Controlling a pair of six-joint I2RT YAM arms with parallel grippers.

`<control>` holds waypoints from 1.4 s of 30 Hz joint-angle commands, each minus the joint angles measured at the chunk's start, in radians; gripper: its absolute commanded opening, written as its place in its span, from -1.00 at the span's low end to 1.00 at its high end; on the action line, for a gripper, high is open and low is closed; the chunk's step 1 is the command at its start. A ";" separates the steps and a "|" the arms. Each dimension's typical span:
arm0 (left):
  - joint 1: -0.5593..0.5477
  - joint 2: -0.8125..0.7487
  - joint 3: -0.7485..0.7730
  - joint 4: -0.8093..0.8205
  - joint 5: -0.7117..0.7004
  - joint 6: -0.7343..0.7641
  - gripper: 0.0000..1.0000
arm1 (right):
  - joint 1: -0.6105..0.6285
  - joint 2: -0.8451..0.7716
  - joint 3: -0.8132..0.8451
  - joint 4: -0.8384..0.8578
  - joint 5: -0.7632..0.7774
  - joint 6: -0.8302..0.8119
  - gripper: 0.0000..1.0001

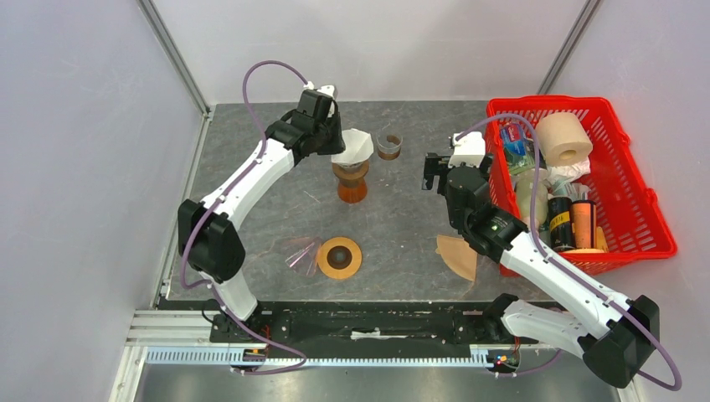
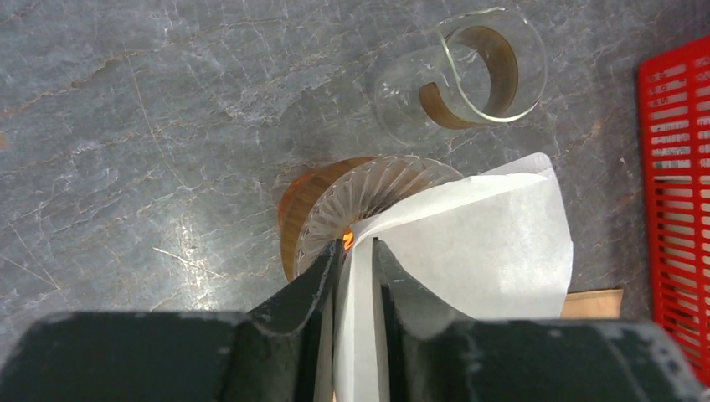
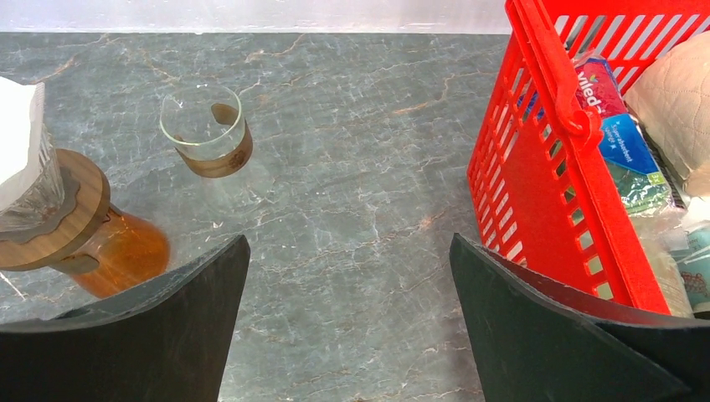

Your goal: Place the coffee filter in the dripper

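Observation:
A white paper coffee filter (image 1: 355, 146) sits in the ribbed glass dripper (image 2: 356, 201), which stands on an amber carafe (image 1: 352, 186) with a wooden collar (image 3: 59, 219). My left gripper (image 1: 333, 134) is slightly open and opening around the filter's (image 2: 494, 243) left edge, just above the dripper rim (image 2: 357, 243). My right gripper (image 1: 434, 174) is open and empty, hovering over bare table between the carafe and the red basket (image 1: 645, 218). The filter (image 3: 17, 126) shows at the left edge of the right wrist view.
A small glass cup (image 1: 388, 144) with a brown band stands just right of the dripper. A brown filter (image 1: 459, 255) lies on the table by my right arm. An orange lid (image 1: 339, 257) and a pinkish plastic piece (image 1: 300, 252) lie at front centre. The basket holds several items.

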 commanded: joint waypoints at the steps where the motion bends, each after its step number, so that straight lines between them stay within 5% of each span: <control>1: 0.001 -0.014 0.061 -0.017 0.017 -0.003 -0.34 | 0.001 -0.014 -0.006 0.012 0.029 0.014 0.94; 9: 0.000 -0.081 0.084 -0.046 -0.046 0.033 0.39 | 0.001 -0.018 -0.008 0.002 0.045 0.013 0.94; 19: -0.010 -0.140 0.120 -0.050 -0.024 0.079 0.64 | 0.001 -0.030 -0.018 -0.028 0.085 0.019 0.94; 24: -0.039 -0.116 0.146 -0.050 0.075 0.097 0.32 | 0.001 -0.027 -0.018 -0.043 0.095 0.021 0.95; 33: -0.070 0.006 0.205 -0.122 0.045 0.137 -0.28 | 0.001 -0.031 -0.030 -0.069 0.121 0.025 0.94; 42: -0.070 0.117 0.268 -0.194 -0.016 0.178 -0.49 | 0.000 -0.025 -0.044 -0.086 0.138 0.021 0.95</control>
